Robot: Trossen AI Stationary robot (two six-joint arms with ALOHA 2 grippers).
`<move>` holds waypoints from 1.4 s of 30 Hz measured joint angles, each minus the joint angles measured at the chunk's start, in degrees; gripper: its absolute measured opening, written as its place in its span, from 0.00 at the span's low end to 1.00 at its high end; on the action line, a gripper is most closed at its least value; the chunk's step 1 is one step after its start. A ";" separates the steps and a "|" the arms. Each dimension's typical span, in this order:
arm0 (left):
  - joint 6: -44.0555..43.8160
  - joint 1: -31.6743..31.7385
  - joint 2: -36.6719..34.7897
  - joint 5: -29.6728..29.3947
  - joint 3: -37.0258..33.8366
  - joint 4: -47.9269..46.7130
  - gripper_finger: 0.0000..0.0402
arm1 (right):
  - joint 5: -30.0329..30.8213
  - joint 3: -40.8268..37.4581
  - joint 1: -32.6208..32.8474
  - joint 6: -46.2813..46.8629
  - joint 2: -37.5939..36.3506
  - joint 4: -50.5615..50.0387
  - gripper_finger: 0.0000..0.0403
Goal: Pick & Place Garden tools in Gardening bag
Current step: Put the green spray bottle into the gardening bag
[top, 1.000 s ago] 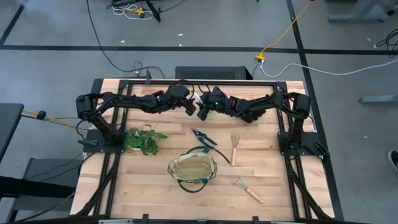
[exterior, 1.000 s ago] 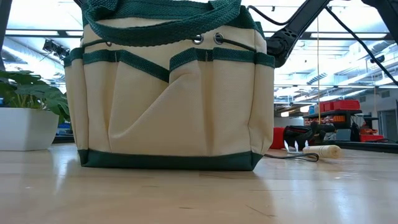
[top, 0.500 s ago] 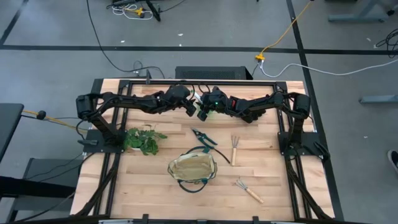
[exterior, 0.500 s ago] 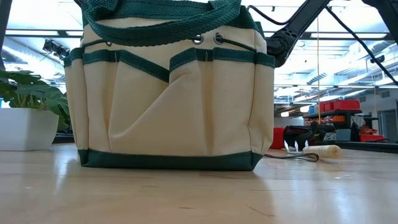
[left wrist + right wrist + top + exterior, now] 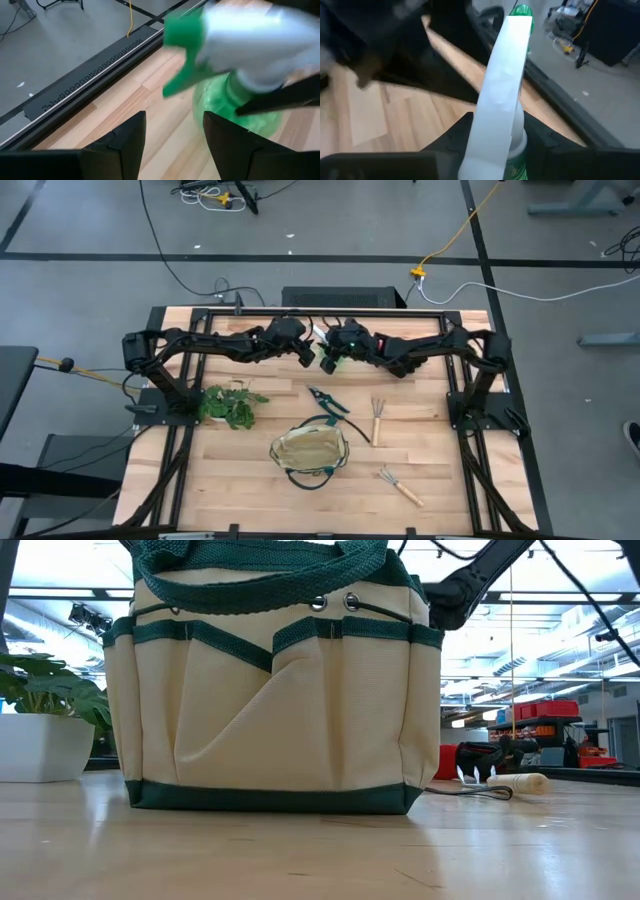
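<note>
A potted leafy plant (image 5: 228,406) stands at the left of the wooden table (image 5: 250,490), just in front of the left arm's base, as two dark robot arms meet over the table's far edge. The left gripper (image 5: 304,352) hangs there with its jaws apart and nothing between them; its wrist camera looks past the spread fingers (image 5: 127,142) at the green spray bottle (image 5: 240,60) close ahead. The right gripper (image 5: 328,360), facing it from the other side, is closed around that bottle's neck below the white trigger head, the bottle (image 5: 502,100) rising upright between the two dark fingers (image 5: 450,140) in the right wrist view. Nearer the middle of the table the dark-handled pruning shears (image 5: 327,401) lie flat, with the beige gardening bag (image 5: 309,450) in front of them, its mouth open upward and green loop handles (image 5: 318,477) draped over the rim. Seen level from the table top, the bag (image 5: 270,690) fills most of the frame, standing upright with its outer pockets facing the camera. To its right one wooden-handled hand rake (image 5: 377,420) lies just beside the bag, and a second rake (image 5: 400,485) rests nearer the front edge, well apart from the first
</note>
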 joint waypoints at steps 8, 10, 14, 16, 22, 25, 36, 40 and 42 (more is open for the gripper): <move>-0.09 0.00 0.00 -0.17 0.00 -1.97 0.51 | 1.59 0.00 1.07 -0.44 -7.58 -6.68 0.29; -0.18 0.02 0.00 -0.16 0.00 -3.37 0.51 | 2.49 0.00 1.49 -0.48 -9.37 -8.56 0.29; -0.55 0.01 0.00 -0.17 0.00 -5.08 0.51 | 2.49 0.02 2.55 -0.28 -13.31 -11.32 0.29; -0.72 0.01 0.00 -0.15 0.00 -5.24 0.51 | 2.49 0.02 3.38 0.05 -15.16 -12.82 0.29; -0.81 -0.22 0.00 0.01 0.00 -5.42 0.51 | 2.37 0.02 7.10 1.96 -20.87 -15.78 0.29; -0.81 -0.57 0.00 0.02 0.00 -5.38 0.51 | 2.37 0.02 9.66 2.86 -23.21 -16.99 0.29; -0.94 -1.51 0.00 0.46 0.00 -5.38 0.51 | 2.02 0.02 21.16 7.27 -26.26 -15.73 0.29; -0.88 -1.53 0.00 0.51 0.00 -5.35 0.51 | 1.91 0.02 25.61 8.37 -26.26 -12.77 0.29; -0.88 -1.51 0.00 0.49 0.00 -5.35 0.51 | 1.91 0.02 27.55 8.65 -26.22 -10.66 0.29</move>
